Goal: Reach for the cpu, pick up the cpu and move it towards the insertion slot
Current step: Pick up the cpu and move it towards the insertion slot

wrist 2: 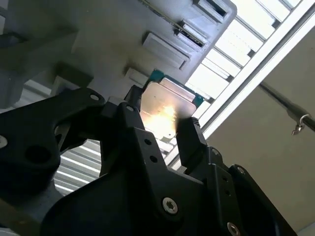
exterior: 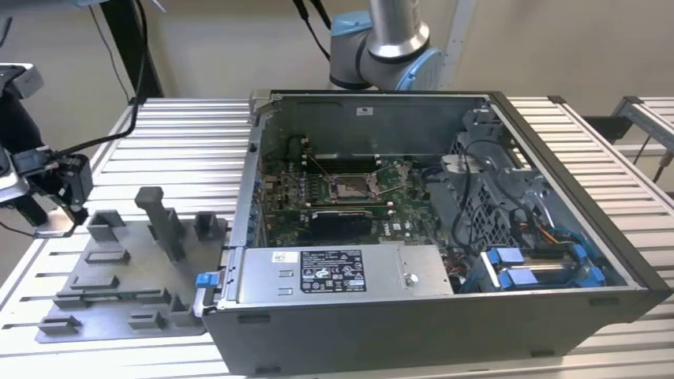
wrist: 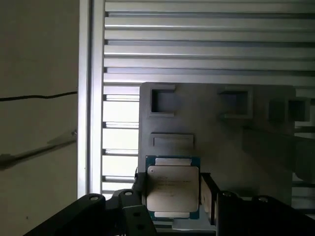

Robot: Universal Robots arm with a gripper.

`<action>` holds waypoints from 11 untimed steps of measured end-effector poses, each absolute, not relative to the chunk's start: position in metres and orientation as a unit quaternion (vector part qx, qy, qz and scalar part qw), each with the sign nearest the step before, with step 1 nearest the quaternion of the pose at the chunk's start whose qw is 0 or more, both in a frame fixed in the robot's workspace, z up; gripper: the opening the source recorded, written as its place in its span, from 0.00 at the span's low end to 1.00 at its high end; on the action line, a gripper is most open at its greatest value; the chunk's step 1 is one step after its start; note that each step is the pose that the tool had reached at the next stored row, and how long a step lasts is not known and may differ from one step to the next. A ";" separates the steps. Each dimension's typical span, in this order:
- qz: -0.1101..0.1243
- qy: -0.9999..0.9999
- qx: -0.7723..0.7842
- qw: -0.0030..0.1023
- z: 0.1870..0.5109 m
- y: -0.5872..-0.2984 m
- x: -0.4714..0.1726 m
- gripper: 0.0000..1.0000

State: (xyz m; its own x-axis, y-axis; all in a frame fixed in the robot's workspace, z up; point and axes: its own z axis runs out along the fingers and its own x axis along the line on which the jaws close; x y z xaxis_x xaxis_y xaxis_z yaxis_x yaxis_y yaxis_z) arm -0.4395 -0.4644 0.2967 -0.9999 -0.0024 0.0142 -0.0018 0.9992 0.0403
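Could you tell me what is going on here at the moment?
The arm's gripper appears shut on the cpu, with a finger against each of two opposite edges, as both wrist views show. In the exterior view the gripper is by the grey tray at the exterior view's left, apart from the open computer case. The insertion slot on the board inside the case looks empty, so the cpu is well short of it. The cpu is clear of the tray.
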 end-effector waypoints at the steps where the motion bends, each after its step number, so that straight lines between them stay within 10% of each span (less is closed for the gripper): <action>1: -0.020 -1.000 0.001 0.008 0.300 -0.464 -0.439 0.00; 11: -0.022 -1.000 0.001 0.009 0.334 -0.464 -0.439 0.00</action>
State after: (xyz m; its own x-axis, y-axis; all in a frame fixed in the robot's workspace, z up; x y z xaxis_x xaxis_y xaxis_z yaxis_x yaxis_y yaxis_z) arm -0.4388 -0.4645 0.3337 -0.9998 -0.0023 0.0181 -0.0015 0.9990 0.0437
